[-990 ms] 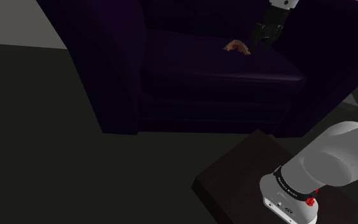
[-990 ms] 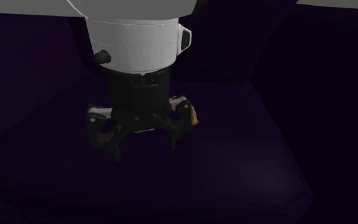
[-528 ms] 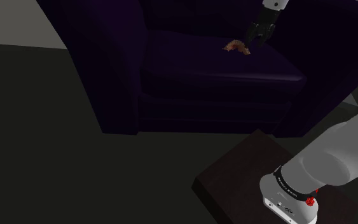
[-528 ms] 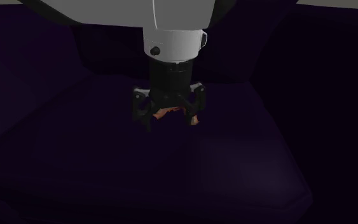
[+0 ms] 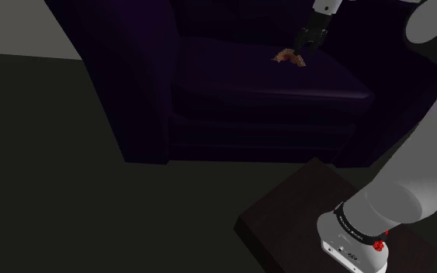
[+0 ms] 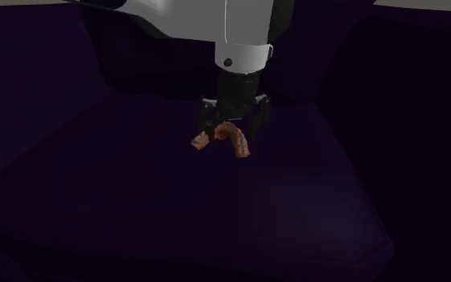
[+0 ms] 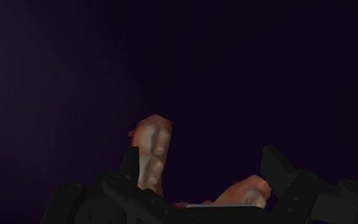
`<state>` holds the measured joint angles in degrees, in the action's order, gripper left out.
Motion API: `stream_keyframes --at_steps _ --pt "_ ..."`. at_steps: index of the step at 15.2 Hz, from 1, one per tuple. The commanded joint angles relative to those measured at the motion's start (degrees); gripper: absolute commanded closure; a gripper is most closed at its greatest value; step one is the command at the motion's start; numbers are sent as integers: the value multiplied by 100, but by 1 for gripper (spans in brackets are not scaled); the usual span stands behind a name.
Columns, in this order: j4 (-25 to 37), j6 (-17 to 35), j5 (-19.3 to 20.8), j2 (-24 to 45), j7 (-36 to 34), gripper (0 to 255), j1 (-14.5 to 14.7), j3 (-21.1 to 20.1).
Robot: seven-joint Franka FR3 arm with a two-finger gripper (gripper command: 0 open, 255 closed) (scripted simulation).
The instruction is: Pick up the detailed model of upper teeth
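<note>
Dimly, hand [image 6: 230, 124] open astride ungripped teeth model [image 6: 238, 141], arch half behind fingers [image 7: 276, 168].

The seat cushion [image 5: 263, 81] lies open around the teeth model [image 5: 289, 56]; an armrest [image 5: 127, 85] at the shoulder view's left and the backrest [image 5: 232, 15] above wall it in.

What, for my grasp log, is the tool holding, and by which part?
Nothing yet: the tool stands open over the teeth model, which lies on the seat cushion.
</note>
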<state>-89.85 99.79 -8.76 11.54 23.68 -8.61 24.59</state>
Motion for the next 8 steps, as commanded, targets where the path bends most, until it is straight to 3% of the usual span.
stream_keyframes --at_steps 1,4,8 --pt "556 -113 -214 504 158 0 -173 34" --pt "1505 -359 -516 1277 328 0 -500 28" --pt "1160 -40 -511 1253 357 0 -465 10"
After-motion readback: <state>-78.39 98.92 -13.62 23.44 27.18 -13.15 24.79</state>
